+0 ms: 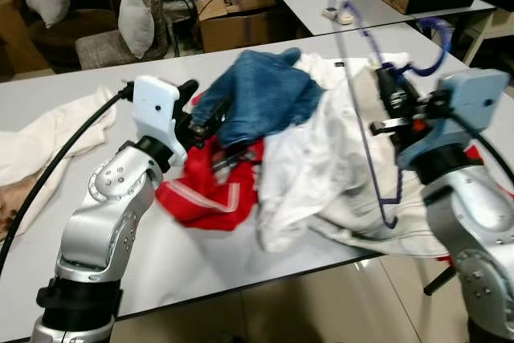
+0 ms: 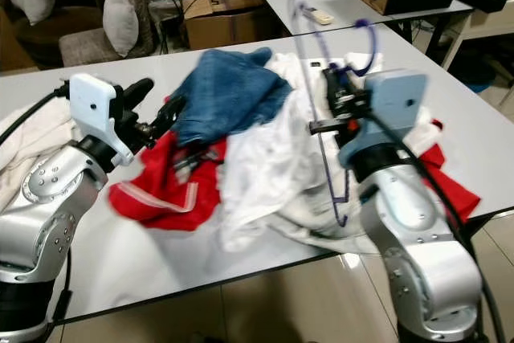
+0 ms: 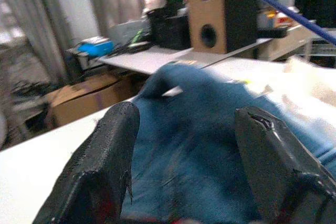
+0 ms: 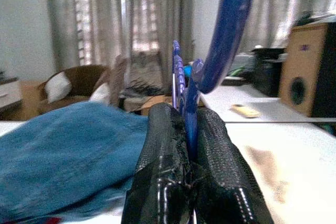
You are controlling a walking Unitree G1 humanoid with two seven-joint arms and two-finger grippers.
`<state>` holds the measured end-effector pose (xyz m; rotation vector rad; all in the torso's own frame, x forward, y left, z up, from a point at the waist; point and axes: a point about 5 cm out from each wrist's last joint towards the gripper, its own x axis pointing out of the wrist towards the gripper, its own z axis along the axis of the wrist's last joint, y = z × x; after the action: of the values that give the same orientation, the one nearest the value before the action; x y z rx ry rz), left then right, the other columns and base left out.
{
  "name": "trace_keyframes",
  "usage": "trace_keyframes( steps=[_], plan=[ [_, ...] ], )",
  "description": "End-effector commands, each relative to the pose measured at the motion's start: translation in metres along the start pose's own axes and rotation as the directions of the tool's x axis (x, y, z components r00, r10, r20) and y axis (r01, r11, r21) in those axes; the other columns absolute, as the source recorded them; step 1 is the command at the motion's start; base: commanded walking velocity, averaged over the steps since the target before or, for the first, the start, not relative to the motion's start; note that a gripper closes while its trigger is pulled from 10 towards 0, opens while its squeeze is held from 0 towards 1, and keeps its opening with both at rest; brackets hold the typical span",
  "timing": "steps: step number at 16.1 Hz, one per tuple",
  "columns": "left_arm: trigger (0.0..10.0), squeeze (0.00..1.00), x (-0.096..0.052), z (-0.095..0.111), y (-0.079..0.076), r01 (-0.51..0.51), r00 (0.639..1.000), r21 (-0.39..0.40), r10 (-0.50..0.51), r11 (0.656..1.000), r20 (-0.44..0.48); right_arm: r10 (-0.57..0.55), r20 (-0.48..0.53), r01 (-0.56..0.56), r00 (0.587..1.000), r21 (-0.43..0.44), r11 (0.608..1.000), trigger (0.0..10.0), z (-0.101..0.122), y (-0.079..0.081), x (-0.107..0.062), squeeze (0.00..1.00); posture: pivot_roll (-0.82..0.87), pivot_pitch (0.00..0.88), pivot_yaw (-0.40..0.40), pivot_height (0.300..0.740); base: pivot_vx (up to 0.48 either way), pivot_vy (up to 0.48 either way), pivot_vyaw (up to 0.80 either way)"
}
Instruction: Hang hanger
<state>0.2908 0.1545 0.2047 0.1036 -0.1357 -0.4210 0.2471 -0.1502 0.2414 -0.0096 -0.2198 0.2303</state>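
Hanger (image 1: 365,130) pinched upright between right gripper's (image 4: 188,145) fingers.

No legible text, label, brand or number can be made out. Dark marks are seen on the cardboard box (image 1: 237,18) behind the bench (image 1: 96,86), too blurred to be read.

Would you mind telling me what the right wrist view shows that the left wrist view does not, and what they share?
Right wrist view: the right gripper is shut on the blue hanger, which rises between its fingers; behind are a brown armchair and a remote on the far table.

Left wrist view: the left gripper is open, its fingers apart over the cloth, with a cardboard box beyond.

Both: the blue denim garment, the wooden speaker and curtains.
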Motion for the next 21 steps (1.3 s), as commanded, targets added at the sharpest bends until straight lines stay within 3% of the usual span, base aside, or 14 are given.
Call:
trace_keyframes(
  steps=[1, 3, 8, 12, 19, 21],
  plan=[
    [10.0, 0.00, -0.003, -0.002, 0.006, -0.033, 0.999, 0.018, 0.033, 0.999, -0.018, 0.018, 0.011, -0.018, 1.000, -0.003, 1.000, 10.0, 0.001, 0.004, -0.001, 0.00, -0.14, 0.000, 0.107, 0.740, 0.000, 0.398, 0.00],
    [10.0, 0.00, -0.004, -0.001, 0.006, -0.039, 0.999, 0.024, 0.040, 0.999, -0.020, 0.068, -0.012, -0.069, 0.998, -0.072, 0.995, 10.0, 0.001, 0.009, 0.000, 0.00, -0.13, 0.000, 0.095, 0.740, 0.000, 0.399, 0.00],
    [10.0, 0.00, -0.002, 0.001, 0.008, -0.054, 0.998, 0.039, 0.054, 0.998, -0.011, 0.055, 0.020, -0.055, 0.998, -0.017, 0.998, 10.0, -0.001, 0.012, 0.004, 0.00, -0.12, 0.000, 0.098, 0.740, 0.000, 0.398, 0.00],
    [10.0, 0.00, -0.002, 0.001, 0.009, -0.057, 0.998, 0.049, 0.058, 0.997, -0.017, 0.060, -0.004, -0.060, 0.998, -0.050, 0.997, 10.0, -0.005, 0.014, 0.005, 0.00, -0.12, 0.000, 0.095, 0.740, 0.000, 0.398, 0.00],
    [10.0, 0.00, -0.003, -0.003, 0.009, -0.058, 0.998, 0.064, 0.060, 0.996, -0.028, 0.030, -0.005, -0.030, 1.000, -0.031, 0.999, 10.0, -0.010, 0.009, 0.002, 0.00, -0.12, 0.000, 0.095, 0.740, 0.000, 0.400, 0.00],
    [10.0, 0.00, -0.002, -0.003, 0.010, -0.056, 0.998, 0.070, 0.058, 0.996, -0.028, 0.038, 0.002, -0.039, 0.999, 0.010, 0.999, 10.0, -0.012, 0.008, 0.000, 0.00, -0.12, 0.000, 0.098, 0.740, 0.000, 0.399, 0.00]
  ],
)
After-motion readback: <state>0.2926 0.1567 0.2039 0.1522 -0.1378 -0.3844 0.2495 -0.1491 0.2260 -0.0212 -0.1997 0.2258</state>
